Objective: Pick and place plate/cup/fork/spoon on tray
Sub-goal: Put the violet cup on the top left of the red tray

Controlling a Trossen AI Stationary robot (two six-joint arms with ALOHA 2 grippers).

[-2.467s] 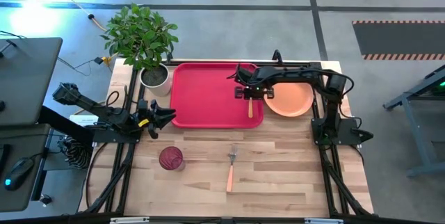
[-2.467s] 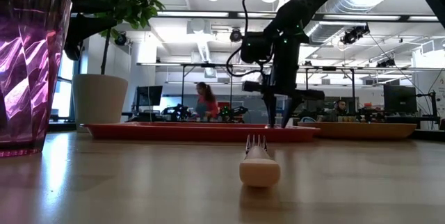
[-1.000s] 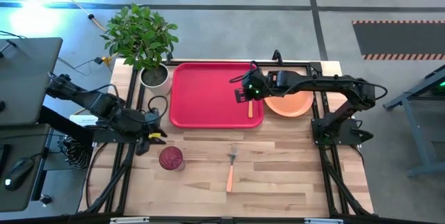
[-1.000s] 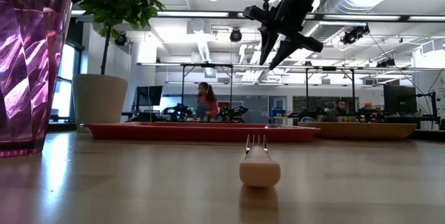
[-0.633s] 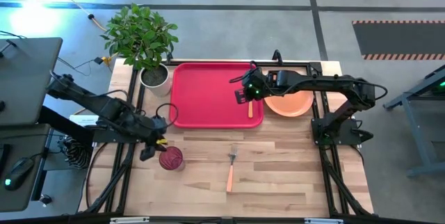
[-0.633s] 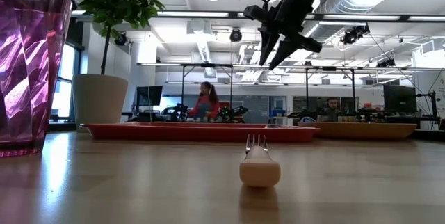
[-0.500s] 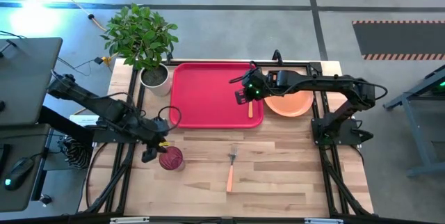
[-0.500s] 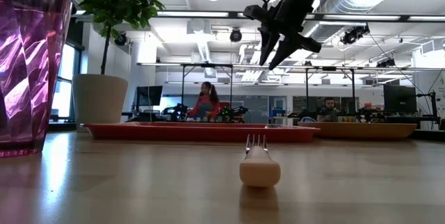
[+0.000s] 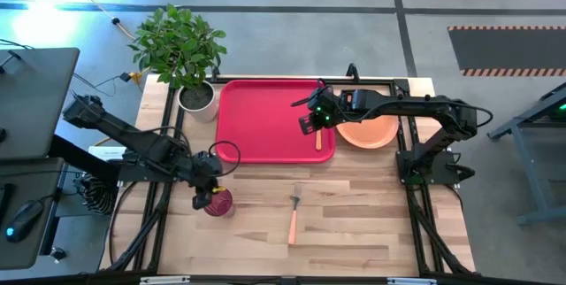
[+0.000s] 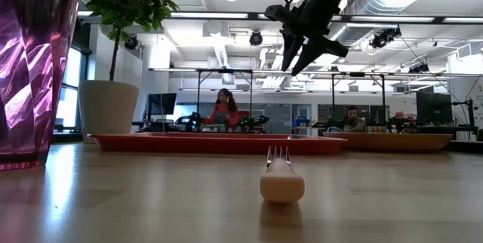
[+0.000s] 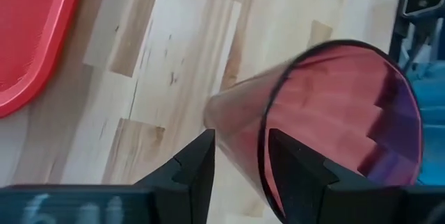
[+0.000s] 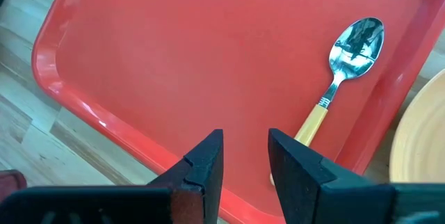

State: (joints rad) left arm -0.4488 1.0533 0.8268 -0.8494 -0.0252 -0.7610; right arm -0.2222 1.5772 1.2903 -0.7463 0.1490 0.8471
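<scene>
Left gripper (image 9: pixel 209 192) raised with fingers (image 11: pixel 197 172) parted; right gripper (image 9: pixel 309 117) raised, fingers apart.

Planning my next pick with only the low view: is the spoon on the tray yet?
Observer: Yes, the spoon lies inside the tray, near its right edge.
Operator: And where is the left pincer?
Observer: The left pincer is open at the rim of the cup, not shut on it.
</scene>
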